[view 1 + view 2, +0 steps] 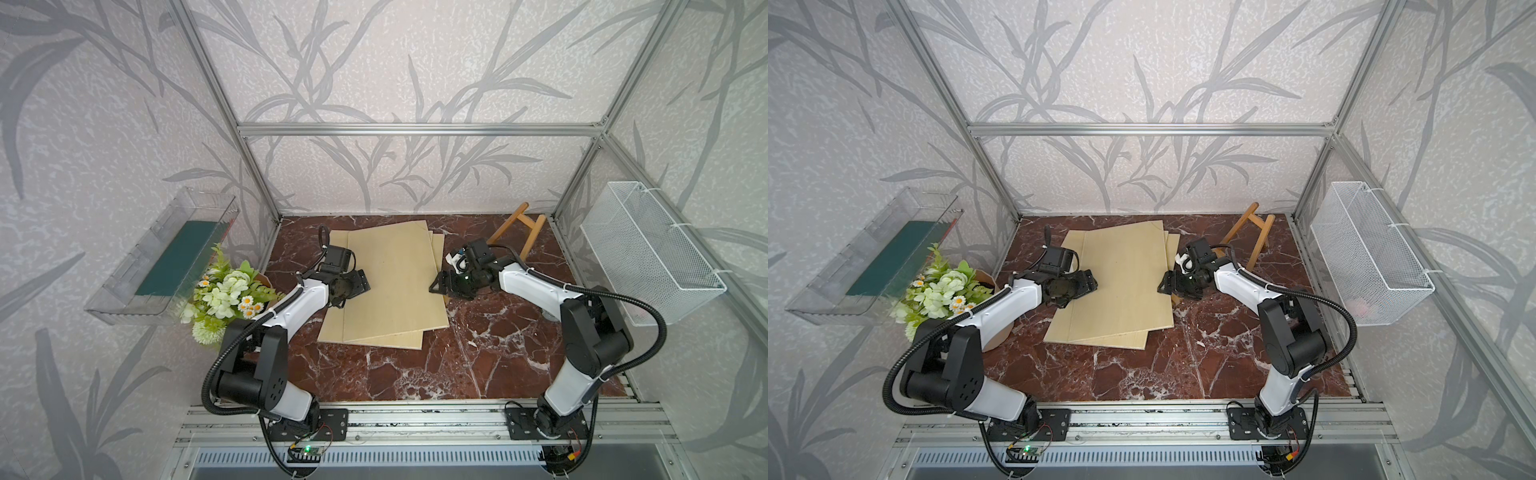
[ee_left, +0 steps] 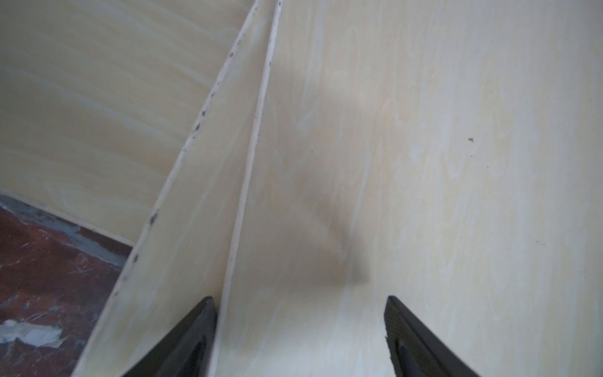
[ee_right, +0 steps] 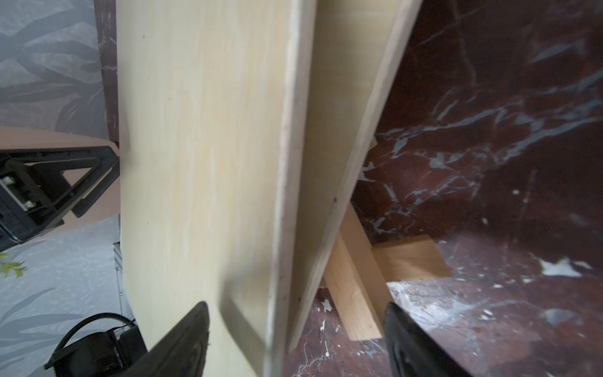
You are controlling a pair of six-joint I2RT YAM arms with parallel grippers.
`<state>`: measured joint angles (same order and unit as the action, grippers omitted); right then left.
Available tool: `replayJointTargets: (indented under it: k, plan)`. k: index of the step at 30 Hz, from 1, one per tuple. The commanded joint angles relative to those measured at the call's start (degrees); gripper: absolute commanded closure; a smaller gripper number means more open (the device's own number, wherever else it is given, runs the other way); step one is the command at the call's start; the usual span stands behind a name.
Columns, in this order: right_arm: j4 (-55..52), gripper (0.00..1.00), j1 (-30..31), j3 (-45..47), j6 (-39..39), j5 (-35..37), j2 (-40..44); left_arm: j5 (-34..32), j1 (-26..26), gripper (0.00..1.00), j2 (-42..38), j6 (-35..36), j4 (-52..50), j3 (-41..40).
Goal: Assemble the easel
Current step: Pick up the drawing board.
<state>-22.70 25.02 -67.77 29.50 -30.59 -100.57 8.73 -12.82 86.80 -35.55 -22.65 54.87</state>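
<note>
Flowers stand at the left edge of the table. The left gripper is over the left side of 3 stacked pale boards – its fingers are apart and hold nothing. The right gripper, also spread, straddles the right edge of the stack. The wooden easel frame is behind it – at the back right of the table.

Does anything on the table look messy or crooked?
Yes. The thin wooden boards lie in a sloppy pile, fanned out, corners not lined up. The wooden easel frame sits slanted near the back right corner, and wooden bars poke out from under the boards' edge in the right wrist view.
</note>
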Motion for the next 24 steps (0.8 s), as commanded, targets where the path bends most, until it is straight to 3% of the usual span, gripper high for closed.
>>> replayJointTargets:
  k: [1, 8, 14, 24]
  plan:
    - [3.4, 0.22, 0.1, -1.9, 1.6, -7.0, -0.8, 5.9, -2.1, 0.21, 3.0, 0.9, -3.4, 0.6]
    - [6.2, 0.29, 0.1, -3.1, 4.0, -11.0, -1.1, 8.8, -5.2, 0.24, 6.1, 1.9, -2.0, 2.8]
    - [2.6, 0.36, -0.1, -6.2, 2.7, -10.6, 0.9, 8.7, -5.7, 0.34, 7.7, 2.2, -1.9, 3.4]
    - [0.1, 0.49, -0.2, -13.1, 3.7, -13.1, 4.4, 6.3, -7.2, 0.34, 9.3, 2.6, -0.1, 2.3]
